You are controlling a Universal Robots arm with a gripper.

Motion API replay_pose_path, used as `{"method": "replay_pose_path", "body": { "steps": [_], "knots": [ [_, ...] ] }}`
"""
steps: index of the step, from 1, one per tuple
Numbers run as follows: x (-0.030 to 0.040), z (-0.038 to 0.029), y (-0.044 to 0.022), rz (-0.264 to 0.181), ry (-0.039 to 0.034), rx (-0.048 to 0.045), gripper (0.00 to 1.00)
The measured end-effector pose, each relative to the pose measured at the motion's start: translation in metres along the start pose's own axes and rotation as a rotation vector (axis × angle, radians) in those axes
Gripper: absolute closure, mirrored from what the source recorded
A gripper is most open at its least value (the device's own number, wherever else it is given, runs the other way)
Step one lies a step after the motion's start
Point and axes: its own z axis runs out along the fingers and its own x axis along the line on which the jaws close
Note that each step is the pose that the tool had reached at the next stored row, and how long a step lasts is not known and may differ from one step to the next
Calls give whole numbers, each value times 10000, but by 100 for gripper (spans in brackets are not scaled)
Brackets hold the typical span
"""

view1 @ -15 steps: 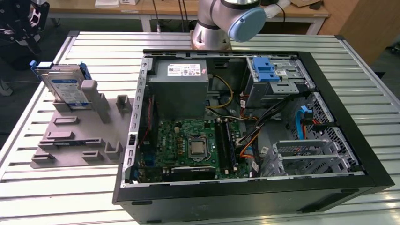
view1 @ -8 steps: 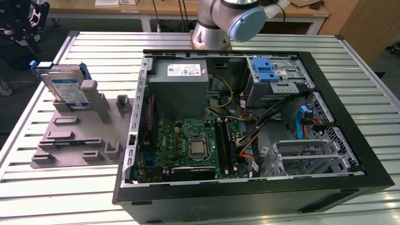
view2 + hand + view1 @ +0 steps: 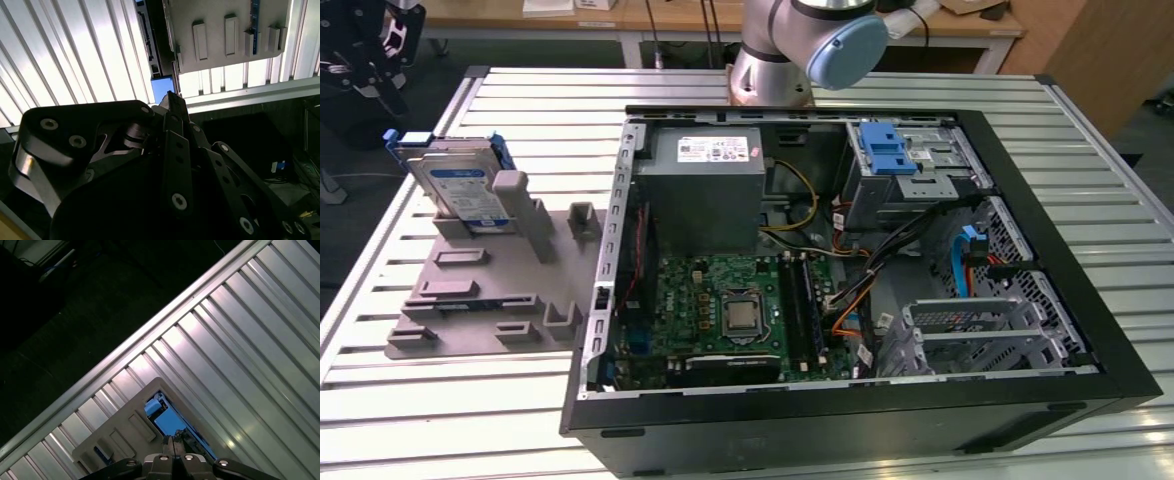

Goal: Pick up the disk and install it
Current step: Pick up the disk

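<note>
Flat rectangular silver-grey hard disk [image 3: 454,185] with blue plastic bracket stands on edge in slot of grey plastic fixture plate [image 3: 480,290], at exterior view's left of open black computer case [image 3: 1067,300]. Long axis runs up-down, top leaning slightly back. White-and-blue label faces exterior camera, print too small to read. In both wrist views black gripper [image 3: 170,102] [image 3: 171,444] hangs over disk [image 3: 162,89] [image 3: 161,415]: fingers pressed together, pinching nothing, blue bracket edge just past fingertips
</note>
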Motion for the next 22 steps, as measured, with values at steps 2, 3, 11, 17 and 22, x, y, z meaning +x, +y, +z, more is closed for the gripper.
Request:
{"method": "replay_pose_path", "body": {
  "steps": [2, 3, 11, 17, 22],
  "knots": [
    [0, 0, 0, -7, 0, 0, 89],
    [0, 0, 0, -11, 1, 0, 89],
    [0, 0, 0, -17, 1, 0, 89],
    [0, 0, 0, -163, 8, 2, 89],
    [1, 0, 1, -349, -29, 56, 89]
  ]
}}
